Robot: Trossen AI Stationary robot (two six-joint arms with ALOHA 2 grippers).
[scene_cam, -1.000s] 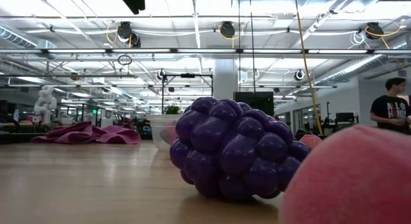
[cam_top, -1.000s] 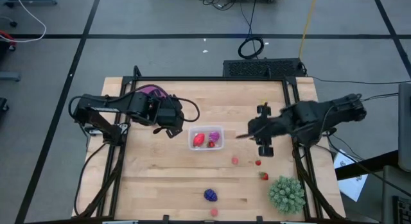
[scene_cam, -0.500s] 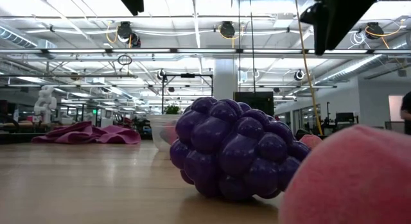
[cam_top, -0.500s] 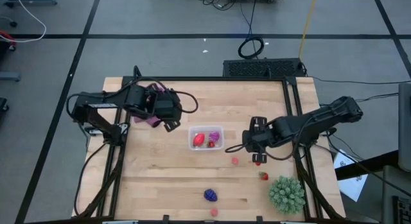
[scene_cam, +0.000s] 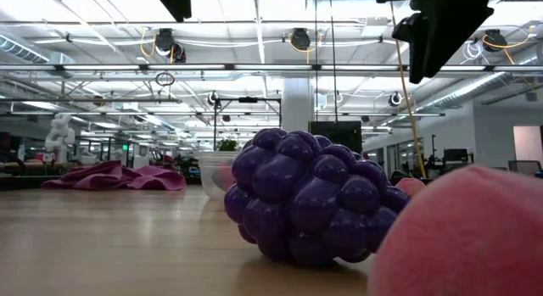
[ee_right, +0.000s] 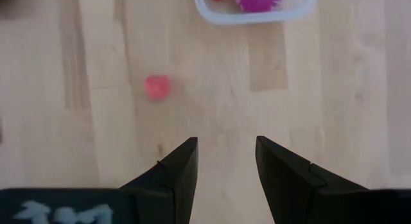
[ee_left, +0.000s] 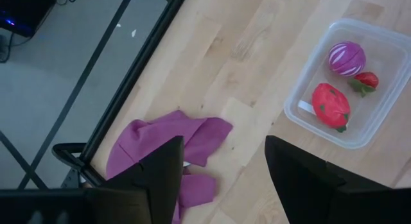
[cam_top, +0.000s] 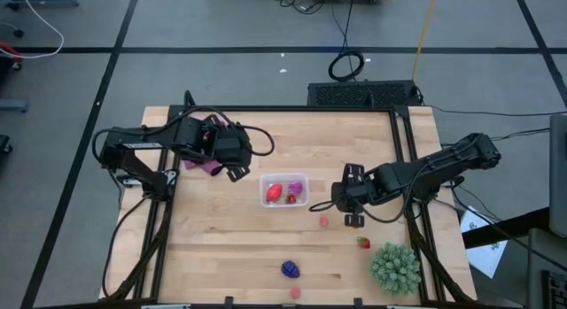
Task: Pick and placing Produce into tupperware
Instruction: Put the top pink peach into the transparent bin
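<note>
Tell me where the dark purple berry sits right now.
In the high view the dark purple berry lies near the table's front edge, below the tupperware, with a pale pink fruit just beside it toward the edge.

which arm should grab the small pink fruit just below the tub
Right. The right gripper hangs open beside the small pink fruit; the left gripper sits across the tub, by the purple cloth.

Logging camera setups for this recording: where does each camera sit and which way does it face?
High: overhead, straight down on the table; both arms show.
Low: tabletop height, level across; dark purple fruit close, an arm above.
Left wrist: past the left hand, open, to the tupperware and purple cloth.
Right wrist: past the right hand, open, to a pink fruit.
Both wrists share the tupperware.
</note>
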